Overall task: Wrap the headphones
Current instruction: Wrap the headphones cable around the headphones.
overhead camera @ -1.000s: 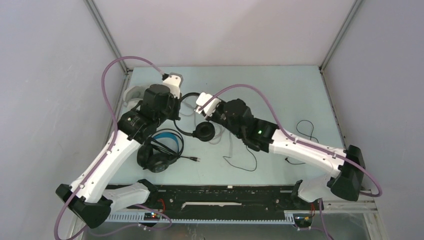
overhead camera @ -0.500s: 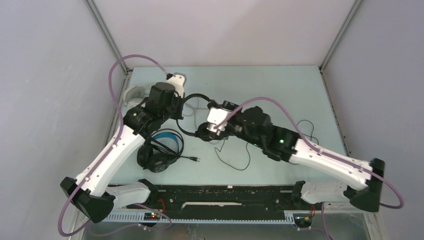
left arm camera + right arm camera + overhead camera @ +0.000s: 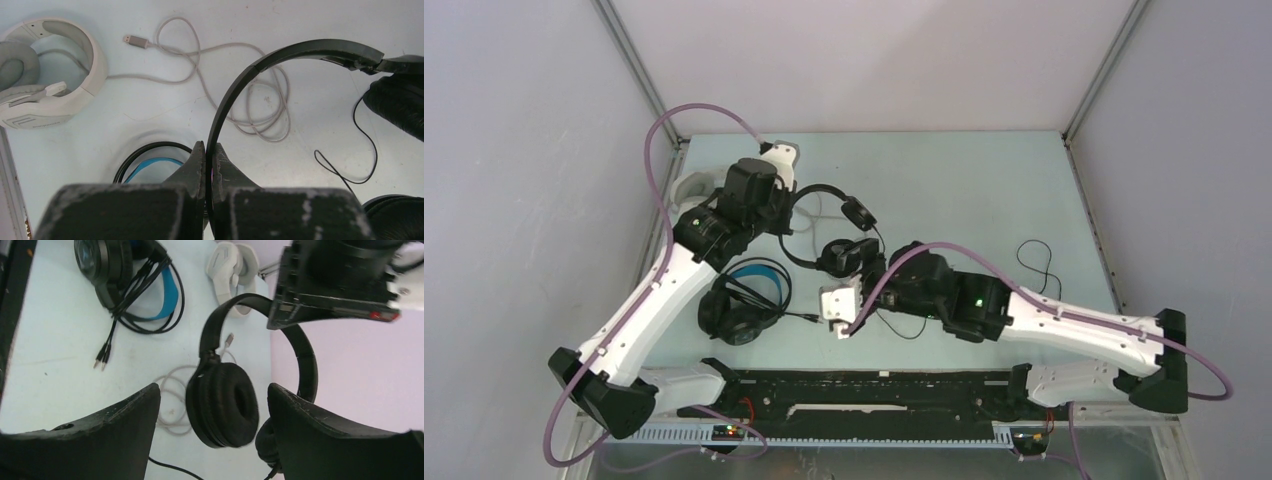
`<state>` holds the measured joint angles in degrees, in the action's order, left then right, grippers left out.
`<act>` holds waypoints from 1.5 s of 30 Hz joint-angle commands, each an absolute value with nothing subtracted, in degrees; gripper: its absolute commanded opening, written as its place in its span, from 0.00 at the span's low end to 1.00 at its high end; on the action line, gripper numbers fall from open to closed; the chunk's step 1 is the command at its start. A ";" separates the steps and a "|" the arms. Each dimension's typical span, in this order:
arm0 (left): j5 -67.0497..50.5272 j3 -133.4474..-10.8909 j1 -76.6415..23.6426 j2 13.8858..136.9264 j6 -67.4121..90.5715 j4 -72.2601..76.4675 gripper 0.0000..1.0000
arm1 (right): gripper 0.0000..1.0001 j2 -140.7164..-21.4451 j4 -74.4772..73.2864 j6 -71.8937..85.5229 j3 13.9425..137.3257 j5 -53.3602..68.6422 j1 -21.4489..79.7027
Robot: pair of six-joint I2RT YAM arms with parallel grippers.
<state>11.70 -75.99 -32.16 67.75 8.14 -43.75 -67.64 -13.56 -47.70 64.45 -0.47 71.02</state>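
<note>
Along the bottom of the top view, a black metal rail [image 3: 864,388] ran across the near edge of the pale blue-green table [image 3: 984,180]. Just beyond it, low and centre in that frame, the right gripper [image 3: 214,390] had its two dark fingers spread wide and nothing held between them. Its wrist view looked through the gap at a round padded ear cup farther on, which neither finger touched. To the left, in the lower-left part of the table, lay the black over-ear headphones with a blue headband [image 3: 742,300], their dark cable looped over them and a plug end trailing right across the surface. A thin black cord [image 3: 1034,260] lay in loose loops at the right of the table, with more of it beside the right forearm. At mid-frame were the thin black on-ear headphones [image 3: 799,215], one cup near the right gripper and the other farther back and to the right. The left gripper [image 3: 206,155] had its fingers pressed together on the slim headband, which arched up and right across its wrist view. Whether the nearer cup rested on the table could not be told. Farthest, at the upper left of the table and partly hidden behind the left arm, sat the bulky white over-ear headphones [image 3: 55,100]. Their grey cable [image 3: 240,95] lay coiled loosely under the black headband, with its plug lying free.
</note>
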 commanded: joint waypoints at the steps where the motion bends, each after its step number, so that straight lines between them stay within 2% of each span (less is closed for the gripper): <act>1: 9.87 -81.44 -31.82 67.93 9.75 -42.92 0.00 | 0.80 -70.94 -13.41 -56.67 64.43 -7.30 73.21; 5: 8.58 -81.82 -31.74 68.29 9.84 -43.41 0.00 | 0.77 -73.71 -13.05 -59.41 64.43 -10.43 73.39; 8: 8.66 -81.91 -31.68 68.42 9.91 -43.66 0.00 | 0.68 -74.62 -11.21 -58.95 64.43 -11.22 73.52; 11: 9.01 -81.39 -31.58 67.79 10.46 -42.98 0.00 | 0.36 -74.82 -9.28 -56.90 64.43 -11.36 73.20; 14: 8.94 -79.48 -31.38 66.04 10.82 -40.09 0.00 | 0.21 -74.11 -8.44 -51.56 64.49 -7.58 71.38; 20: 6.61 -71.34 -31.42 59.44 10.46 -27.93 0.00 | 0.16 -73.69 -9.72 -35.57 66.56 3.32 65.77; 28: 3.31 -65.26 -31.46 54.89 7.03 -18.36 0.00 | 0.16 -73.87 -11.87 -24.74 67.94 15.21 59.30; 36: -3.15 -60.45 -31.61 52.98 6.47 -11.42 0.00 | 0.15 -75.07 -9.92 -19.97 67.99 19.65 56.39; 45: -5.14 -58.25 -32.03 52.29 4.47 -7.44 0.00 | 0.14 -76.58 -10.31 -18.49 69.00 20.39 55.23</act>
